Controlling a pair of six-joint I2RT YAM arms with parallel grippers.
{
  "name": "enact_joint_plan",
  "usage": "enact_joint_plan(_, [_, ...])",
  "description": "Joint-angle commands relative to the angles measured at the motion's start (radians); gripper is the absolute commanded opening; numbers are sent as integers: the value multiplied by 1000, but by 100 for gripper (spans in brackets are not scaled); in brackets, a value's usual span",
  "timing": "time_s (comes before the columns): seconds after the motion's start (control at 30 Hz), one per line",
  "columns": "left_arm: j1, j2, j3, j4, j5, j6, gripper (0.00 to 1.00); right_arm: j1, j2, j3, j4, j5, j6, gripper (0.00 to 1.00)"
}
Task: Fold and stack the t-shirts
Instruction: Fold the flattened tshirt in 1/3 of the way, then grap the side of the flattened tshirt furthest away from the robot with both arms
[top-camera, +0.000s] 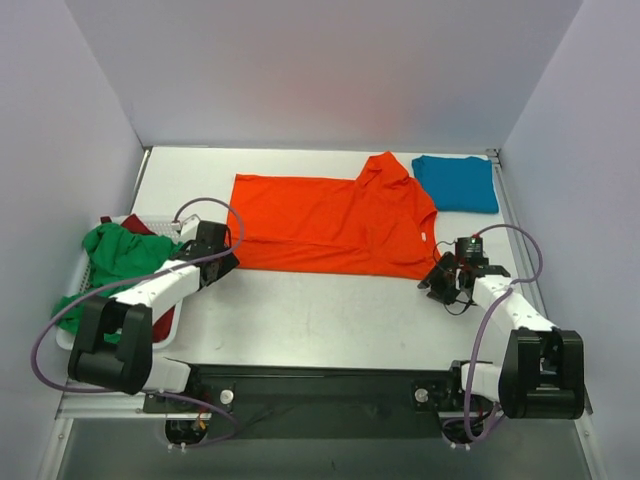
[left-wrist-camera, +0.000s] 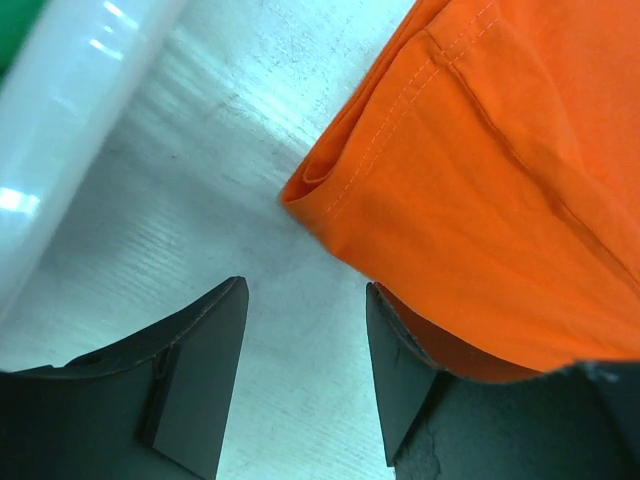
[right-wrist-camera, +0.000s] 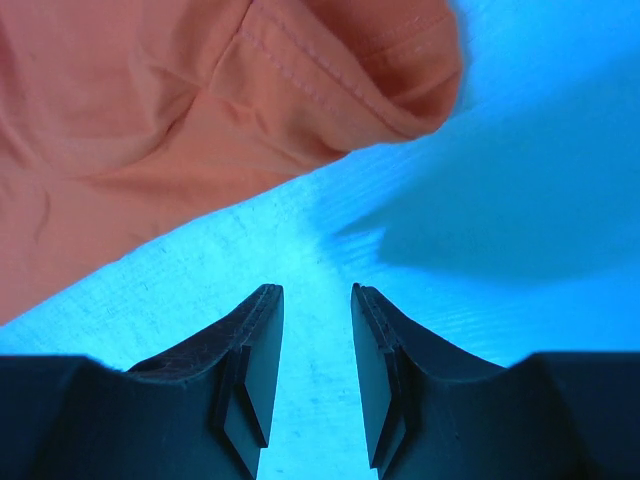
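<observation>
Cloth covers the middle of the table (top-camera: 320, 320): the orange-red t-shirt (top-camera: 330, 225) lies spread out, rumpled at its far right end. Far right, just beside it, sits the folded teal t-shirt (top-camera: 458, 183). Over on the left, the green t-shirt (top-camera: 125, 255) is heaped in the white basket (top-camera: 80, 275) with the dark red t-shirt (top-camera: 135, 226) under it. The left gripper (top-camera: 222, 262) is low at the orange shirt's near left corner, jaws spread wide, bare table between them and the hem draped against one finger (left-wrist-camera: 400, 350). The right gripper (top-camera: 437, 283) hangs at the near right corner, jaws parted a little, grasping nothing, the sleeve edge just ahead.
</observation>
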Motion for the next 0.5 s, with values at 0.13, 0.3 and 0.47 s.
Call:
enact_joint_plan(0.13, [0,107,67,66,-46,-31,58,-101,25,-49,139,-67,-2,34])
enact_joint_plan(0.3, [-1,136,62,98,-71,-49,58,-135,59,-52,180,-85,-9,35])
enact_joint_plan(0.47, [-7,164,73,108,-94,-58,56,-155,107,-34,196,-88,-12,36])
